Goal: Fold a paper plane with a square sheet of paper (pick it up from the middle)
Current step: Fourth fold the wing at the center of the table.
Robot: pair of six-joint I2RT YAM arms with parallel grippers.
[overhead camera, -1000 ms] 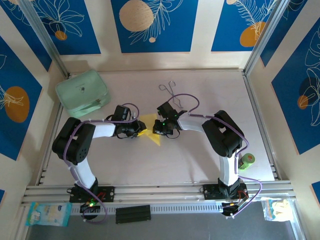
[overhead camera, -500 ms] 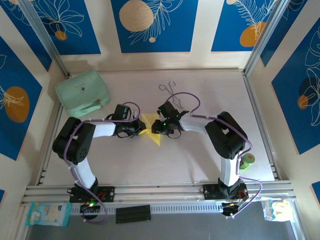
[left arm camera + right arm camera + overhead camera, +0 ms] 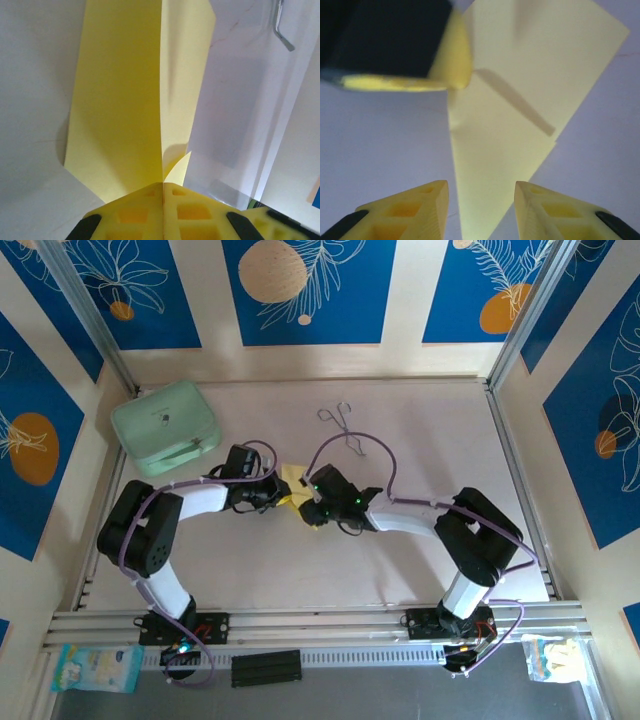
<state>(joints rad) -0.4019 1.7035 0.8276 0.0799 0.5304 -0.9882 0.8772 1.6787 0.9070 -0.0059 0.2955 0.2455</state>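
Plainly, the square sheet of paper (image 3: 125,100) is thin, light and limp: it should crease wherever it is squeezed, slide easily on the smooth counter (image 3: 420,440) and tear if the two arms pull against each other. It lies near the middle of the counter between the arms, folded into a yellow wedge. The left gripper (image 3: 162,185) is closed tight on a raised crease at the wedge's near edge. The right gripper (image 3: 480,192) hangs over the narrow end with its fingers (image 3: 427,200) apart on either side of the paper, gripping nothing. A sound hold would probably be on a folded edge or along the centre crease, where the layers are stiffest, not on a loose single flap. The thin metal tongs (image 3: 342,425) lie just beyond the paper, the mint-green case (image 3: 165,427) sits well off to the left, and neither blocks the work; the real crowding is the two grippers close together.
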